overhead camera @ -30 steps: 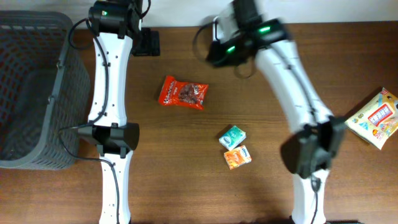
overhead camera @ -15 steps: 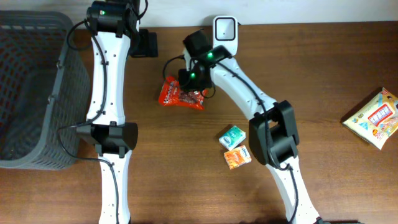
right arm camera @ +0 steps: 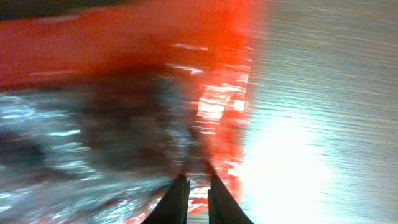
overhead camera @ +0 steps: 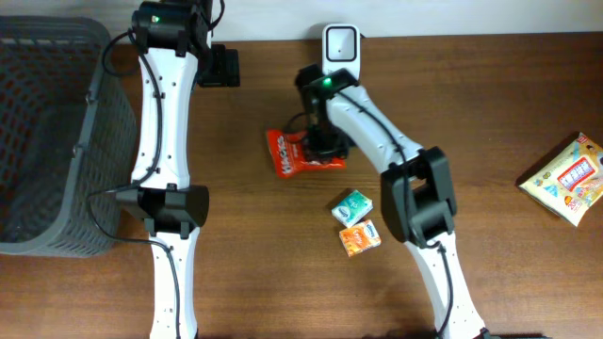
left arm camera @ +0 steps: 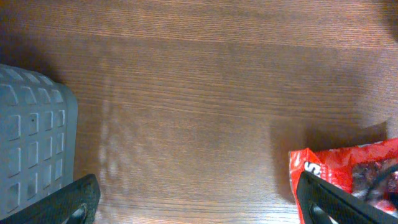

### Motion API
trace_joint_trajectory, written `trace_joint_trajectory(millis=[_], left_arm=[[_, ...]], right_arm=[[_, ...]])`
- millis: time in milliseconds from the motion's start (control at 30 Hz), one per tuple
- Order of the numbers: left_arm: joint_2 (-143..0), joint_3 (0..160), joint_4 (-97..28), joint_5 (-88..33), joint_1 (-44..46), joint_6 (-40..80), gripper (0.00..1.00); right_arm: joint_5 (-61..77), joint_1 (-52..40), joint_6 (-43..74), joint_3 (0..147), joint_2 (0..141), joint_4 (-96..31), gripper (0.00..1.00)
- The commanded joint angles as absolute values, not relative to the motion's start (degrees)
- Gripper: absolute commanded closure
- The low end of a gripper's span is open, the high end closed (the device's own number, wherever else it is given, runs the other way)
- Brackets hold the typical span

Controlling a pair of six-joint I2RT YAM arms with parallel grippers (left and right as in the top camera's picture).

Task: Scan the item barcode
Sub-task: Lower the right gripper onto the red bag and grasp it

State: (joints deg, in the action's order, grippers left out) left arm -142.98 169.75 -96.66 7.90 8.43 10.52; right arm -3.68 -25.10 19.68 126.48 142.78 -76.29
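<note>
A red snack bag [overhead camera: 290,153] lies in the middle of the wooden table, just below the white barcode scanner [overhead camera: 340,43] at the back edge. My right gripper [overhead camera: 325,146] sits over the bag's right part. In the right wrist view its fingers [right arm camera: 177,199] stand almost together, over the bag's red film [right arm camera: 124,50], which is blurred. My left gripper [overhead camera: 222,66] hovers at the back of the table, wide open. In its wrist view the left gripper [left arm camera: 205,205] holds nothing, and the bag's corner [left arm camera: 348,165] shows by its right finger [left arm camera: 336,199].
A grey plastic basket [overhead camera: 47,141] fills the left side, its corner [left arm camera: 31,143] close to my left gripper. A green packet [overhead camera: 352,205] and an orange packet [overhead camera: 360,237] lie below the red bag. A yellow-white snack bag [overhead camera: 570,179] rests at the right edge.
My right arm came down onto the red bag and almost closed its fingers. The bag has shifted right and turned. The left arm stayed still.
</note>
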Motion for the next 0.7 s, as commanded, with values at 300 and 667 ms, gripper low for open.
trace_joint_trajectory(millis=[300, 667], left_arm=[[-143.20, 169.51, -96.73, 7.49, 8.03, 10.85, 0.01], [-144.42, 169.51, -96.71, 7.51, 8.03, 10.83, 0.01]], right_arm=[[10.48, -22.44, 17.45, 125.67, 130.67, -74.17, 0.12], [20.12, -23.11, 42.83, 124.88, 130.98, -64.27, 0.22]])
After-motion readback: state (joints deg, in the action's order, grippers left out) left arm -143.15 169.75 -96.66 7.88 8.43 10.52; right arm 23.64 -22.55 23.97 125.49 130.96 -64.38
